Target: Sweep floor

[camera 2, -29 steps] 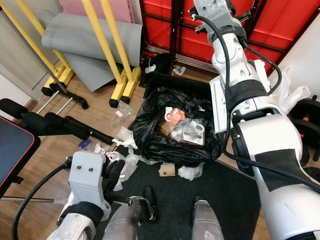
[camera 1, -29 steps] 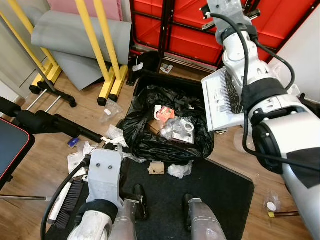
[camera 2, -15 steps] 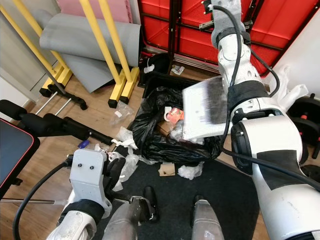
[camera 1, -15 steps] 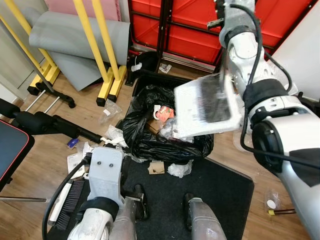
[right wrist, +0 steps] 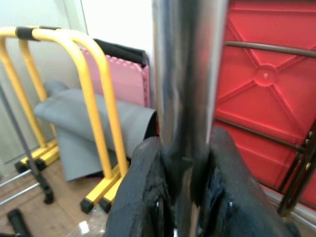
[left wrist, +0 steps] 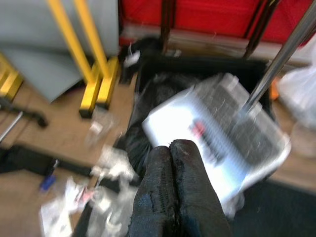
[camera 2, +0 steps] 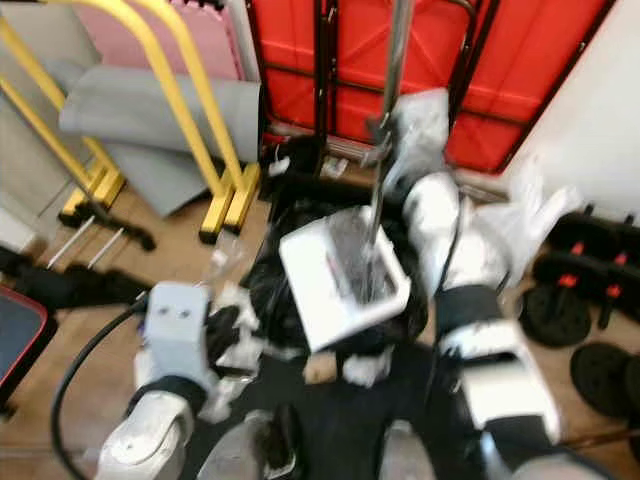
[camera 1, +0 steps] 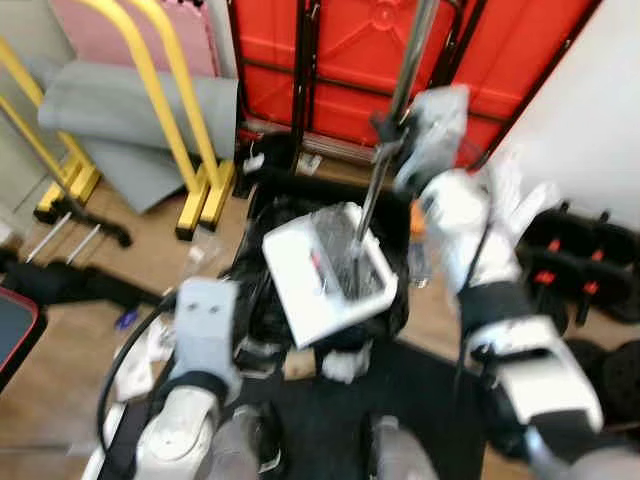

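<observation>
Dustpan held tilted over the black-lined bin, views blurred.

The right gripper has its fingers clenched around the metal handle of the white dustpan, which hangs tilted above the bin lined with a black bag, its open pan facing up toward the camera. The bin stands on the wooden floor in front of a red panel, with a black mat just before it. The left gripper is low by the robot's left side, pointing toward the bin, its fingers pressed together on nothing. Crumpled plastic scraps lie on the floor beside the bin. Yellow bars and a grey rolled mat stand off to the left, dark weight plates to the right.
</observation>
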{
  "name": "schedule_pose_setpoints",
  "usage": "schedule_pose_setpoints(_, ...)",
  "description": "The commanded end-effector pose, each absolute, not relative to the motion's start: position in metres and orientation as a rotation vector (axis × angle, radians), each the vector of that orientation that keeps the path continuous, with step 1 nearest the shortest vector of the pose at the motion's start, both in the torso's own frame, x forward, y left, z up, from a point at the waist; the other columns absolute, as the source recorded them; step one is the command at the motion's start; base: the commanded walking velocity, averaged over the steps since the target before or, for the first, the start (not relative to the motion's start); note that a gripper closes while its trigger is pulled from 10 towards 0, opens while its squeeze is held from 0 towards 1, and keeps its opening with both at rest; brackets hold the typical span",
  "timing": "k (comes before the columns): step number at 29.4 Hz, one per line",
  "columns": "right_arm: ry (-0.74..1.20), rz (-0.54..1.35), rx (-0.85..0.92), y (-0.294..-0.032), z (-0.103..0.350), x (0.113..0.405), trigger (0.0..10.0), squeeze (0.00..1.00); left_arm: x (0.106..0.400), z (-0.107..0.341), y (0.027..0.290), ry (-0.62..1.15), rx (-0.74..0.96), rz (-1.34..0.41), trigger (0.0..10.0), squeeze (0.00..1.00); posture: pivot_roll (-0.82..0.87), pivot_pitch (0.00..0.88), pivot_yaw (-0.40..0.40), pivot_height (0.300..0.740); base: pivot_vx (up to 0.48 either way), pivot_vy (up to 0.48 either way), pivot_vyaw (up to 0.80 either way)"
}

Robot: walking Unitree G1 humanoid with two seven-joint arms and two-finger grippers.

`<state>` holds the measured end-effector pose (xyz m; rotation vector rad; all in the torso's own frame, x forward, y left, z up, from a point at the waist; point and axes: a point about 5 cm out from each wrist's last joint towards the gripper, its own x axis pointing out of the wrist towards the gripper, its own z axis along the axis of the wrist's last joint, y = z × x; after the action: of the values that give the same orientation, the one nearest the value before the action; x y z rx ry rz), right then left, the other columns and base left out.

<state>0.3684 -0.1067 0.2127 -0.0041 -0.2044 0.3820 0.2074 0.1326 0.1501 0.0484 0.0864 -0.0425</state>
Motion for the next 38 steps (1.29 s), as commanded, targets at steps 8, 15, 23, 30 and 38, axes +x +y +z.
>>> schedule_pose_setpoints(8, -0.208, 0.468, -0.037, -0.099, 0.206, 0.337, 10.0, 0.0, 0.228, 0.141, 0.142, 0.075, 0.059, -0.007, 10.0, 0.0, -0.13, 0.069, -0.013, 0.74, 0.208, 0.0, -0.2)
schedule_pose_setpoints(15, -0.145, 0.452, -0.078, -0.108, 0.194, 0.323, 10.0, 0.0, 0.241, 0.139, 0.145, 0.046, 0.087, -0.018, 10.0, 0.0, -0.15, 0.039, -0.014, 0.74, 0.0, 0.0, -0.46)
schedule_pose_setpoints(23, -0.126, 0.454, -0.115, -0.109, 0.184, 0.317, 10.0, 0.0, 0.255, 0.139, 0.157, 0.025, 0.114, 0.038, 10.0, 0.0, -0.15, 0.0, 0.001, 0.74, 0.0, 0.0, -0.1)
schedule_pose_setpoints(30, -0.095, 0.37, -0.132, -0.123, 0.174, 0.314, 10.0, 0.0, 0.259, 0.126, 0.158, 0.098, 0.116, 0.043, 10.0, 0.0, -0.15, 0.0, 0.016, 0.74, 0.0, 0.0, 0.0)
schedule_pose_setpoints(38, -0.024, 0.303, -0.073, -0.138, 0.158, 0.311, 10.0, 0.0, 0.259, 0.118, 0.162, 0.126, 0.116, 0.047, 10.0, 0.0, -0.16, 0.0, 0.016, 0.74, 0.0, 0.0, -0.4)
